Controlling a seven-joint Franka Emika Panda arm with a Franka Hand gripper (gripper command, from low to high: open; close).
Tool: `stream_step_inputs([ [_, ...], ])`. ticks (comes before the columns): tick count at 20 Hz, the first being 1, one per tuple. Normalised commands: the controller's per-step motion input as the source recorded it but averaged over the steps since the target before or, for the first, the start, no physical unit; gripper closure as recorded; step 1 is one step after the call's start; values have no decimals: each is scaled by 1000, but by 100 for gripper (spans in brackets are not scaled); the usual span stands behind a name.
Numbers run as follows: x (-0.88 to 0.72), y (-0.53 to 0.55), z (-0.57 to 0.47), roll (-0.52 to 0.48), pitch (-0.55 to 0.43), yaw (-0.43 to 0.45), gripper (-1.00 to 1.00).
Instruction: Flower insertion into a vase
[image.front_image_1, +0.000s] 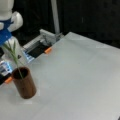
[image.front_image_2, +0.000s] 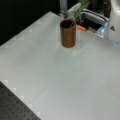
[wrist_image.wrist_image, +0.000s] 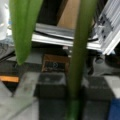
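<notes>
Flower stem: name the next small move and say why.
Probably lower it a little further. In a front view the flower stem slants from the blue gripper into the vase mouth, its tip just inside, so it likely is not seated.

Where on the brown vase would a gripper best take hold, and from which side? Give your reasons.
Probably across the straight wall of the vase, about mid-height, coming in level from a front view's right, over bare table. It stands upright and its sides are parallel; the flower stem leans out of the mouth towards the gripper, blocking the top.
</notes>
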Motion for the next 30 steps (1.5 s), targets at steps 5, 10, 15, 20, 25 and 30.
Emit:
stream_step_inputs([
  [5,151,-191,140,16,268,-4,100],
  [10,123,-181,106,-92,555,-26,100],
  [15,249,-152,92,-101,442,-51,100],
  [20,288,-107,75,-233,570,-188,100],
  [25,356,-67,55,-227,504,-151,100],
  [30,288,-86,57,-178,360,-115,100],
])
